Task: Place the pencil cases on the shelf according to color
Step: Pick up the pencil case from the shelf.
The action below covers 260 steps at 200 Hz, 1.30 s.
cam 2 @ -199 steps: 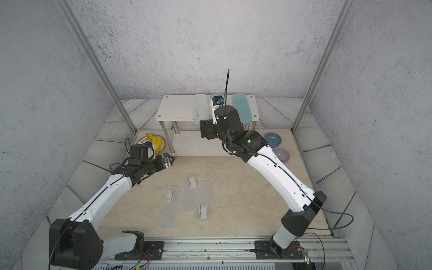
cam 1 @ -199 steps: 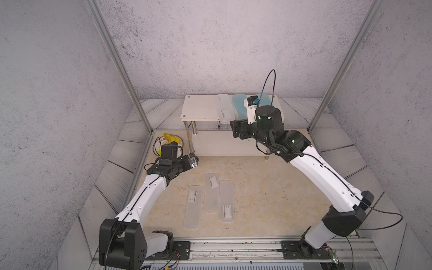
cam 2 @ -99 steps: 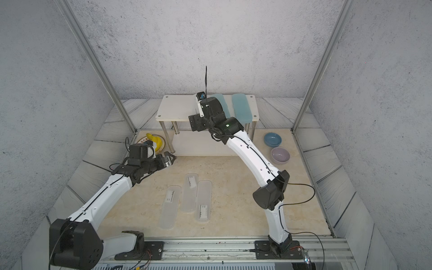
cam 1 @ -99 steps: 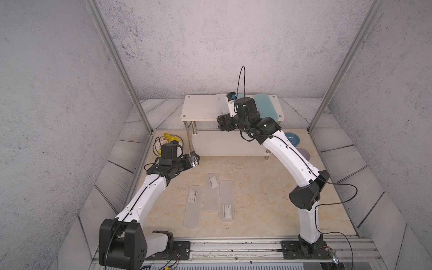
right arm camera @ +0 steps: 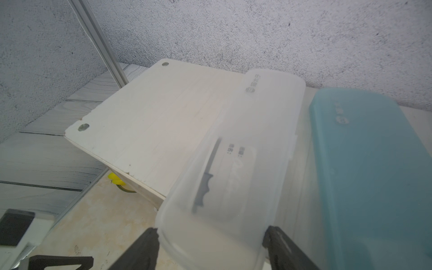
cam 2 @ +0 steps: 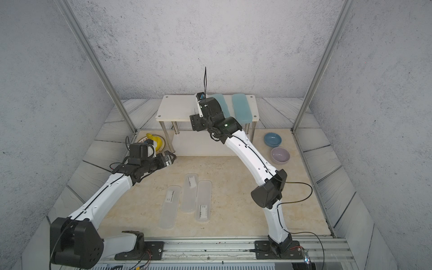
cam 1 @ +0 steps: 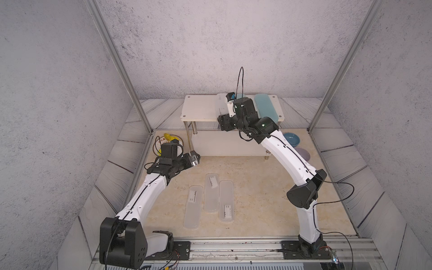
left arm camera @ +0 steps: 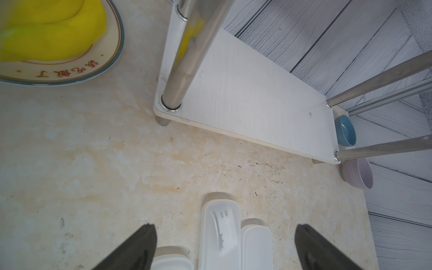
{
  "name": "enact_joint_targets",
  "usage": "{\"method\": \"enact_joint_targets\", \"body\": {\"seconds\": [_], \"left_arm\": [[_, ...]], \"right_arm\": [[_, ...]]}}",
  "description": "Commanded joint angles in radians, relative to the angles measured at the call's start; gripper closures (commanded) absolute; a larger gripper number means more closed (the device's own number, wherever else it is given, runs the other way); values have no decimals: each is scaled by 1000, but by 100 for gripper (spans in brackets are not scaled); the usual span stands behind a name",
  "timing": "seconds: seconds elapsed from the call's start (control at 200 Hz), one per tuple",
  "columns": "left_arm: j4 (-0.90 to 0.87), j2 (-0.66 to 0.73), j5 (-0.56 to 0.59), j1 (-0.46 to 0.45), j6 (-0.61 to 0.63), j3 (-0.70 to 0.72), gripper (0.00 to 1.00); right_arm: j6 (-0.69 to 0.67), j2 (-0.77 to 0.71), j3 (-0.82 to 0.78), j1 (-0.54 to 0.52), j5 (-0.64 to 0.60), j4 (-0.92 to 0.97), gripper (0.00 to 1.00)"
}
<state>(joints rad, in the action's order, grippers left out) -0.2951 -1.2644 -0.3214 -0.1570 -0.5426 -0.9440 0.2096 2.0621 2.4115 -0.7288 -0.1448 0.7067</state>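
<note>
The shelf (cam 1: pixel 201 109) is seen at the far side of the bench (cam 1: pixel 257 182) in both top views. On the shelf's top board three pencil cases are laid side by side, lengthwise from front to back. Two teal cases (cam 2: pixel 242 109) are set toward the shelf's right end, the inner one partly covered by the right arm. A frosted case (right arm camera: pixel 245 152) is set just beside them, toward the shelf's middle, with its near end carried out past the shelf's front edge. That near end is gripped by the right pincer (right arm camera: pixel 211 230): a dark finger (right arm camera: pixel 140 252) is pressed against each long side of the case, so the pincer is held fairly wide around it. Whether the case is lifted off the board cannot be told. In front of the shelf, on the bench, three clear cases (cam 1: pixel 211 194) are laid close together and roughly parallel, with white labels visible on them. The left pincer (left arm camera: pixel 225 225) is held above the bench between those cases and the shelf's front left leg; its jaws are spread wide and nothing is held between them. Beside the shelf's left end a plate (left arm camera: pixel 70 74) carrying a yellow object (left arm camera: pixel 51 30) is seen, and beside the shelf's right end a blue bowl (cam 1: pixel 291 138) and a lilac bowl (cam 1: pixel 302 153) are set.
</note>
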Motion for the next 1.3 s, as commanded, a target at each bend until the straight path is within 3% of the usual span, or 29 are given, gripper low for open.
{"method": "enact_joint_targets", "body": {"seconds": [0.0,0.2,0.365,0.55,0.696,0.866,1.006,1.296], "left_arm": [[14,-6,-9,8,7,-30,1],[30,-14,-29,8,-16,-70,1],[90,-74,-128,10,-72,-174,1],[322,-148,-335,10,-246,-241,1],[487,-164,-412,10,-380,-262,1],[597,-134,-432,5,-435,-240,1],[660,-119,-384,-5,-468,-213,1],[662,-242,-366,-51,-508,-345,0]], "right_arm": [[7,2,-12,-31,-7,62,25],[21,-36,-55,-50,-13,80,27],[29,-98,-153,-52,-18,50,26],[38,-170,-187,-52,28,17,25],[52,-266,-234,-54,73,-9,25],[72,-451,-457,-54,123,-111,25],[74,-583,-619,-53,126,-149,26],[66,-824,-851,-53,113,-137,28]]}}
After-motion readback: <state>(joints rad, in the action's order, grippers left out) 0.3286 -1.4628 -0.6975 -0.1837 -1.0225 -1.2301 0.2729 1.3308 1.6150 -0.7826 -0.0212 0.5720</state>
